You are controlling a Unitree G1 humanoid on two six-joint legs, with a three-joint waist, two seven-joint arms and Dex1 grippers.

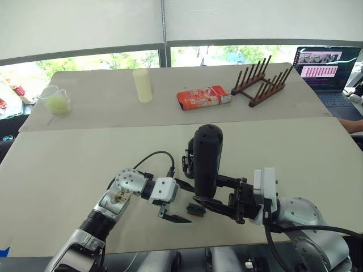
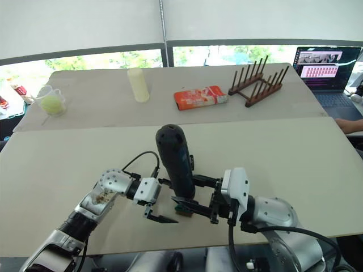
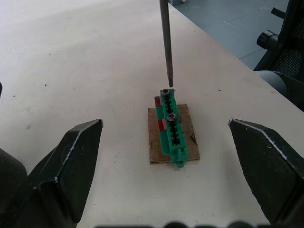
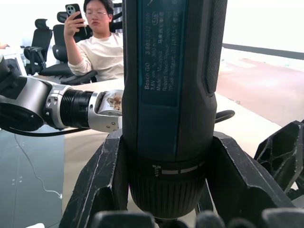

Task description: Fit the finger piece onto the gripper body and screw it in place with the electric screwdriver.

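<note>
At the near edge of the bench [image 1: 68, 170], the right gripper [image 1: 218, 195] has its jaws pinching the electric screwdriver [image 1: 207, 158], held upright with the bit [image 3: 165, 42] pointing down. The bit tip sits right at, maybe just touching, the far screw of a small green block [image 3: 171, 126] lying on a brown card. That block is most likely the task's workpiece, though I can't tell the finger piece from the gripper body here. The left gripper [image 1: 173, 201] hovers just beside the block, jaws spread wide and holding nothing.

Step, as I judge it: screwdriving, bit being seated on a screw head. Next move likely calls for keeping the tool vertical, pressing straight down and running it; the left jaws may need to steady the block so it doesn't spin.

Containers at the far side: a clear measuring cup [image 1: 57, 101] with something yellow-green inside, a pale yellow cylinder [image 1: 143, 85], contents not visible, a red packet [image 1: 203, 97], and a wooden rack [image 1: 264, 82].
</note>
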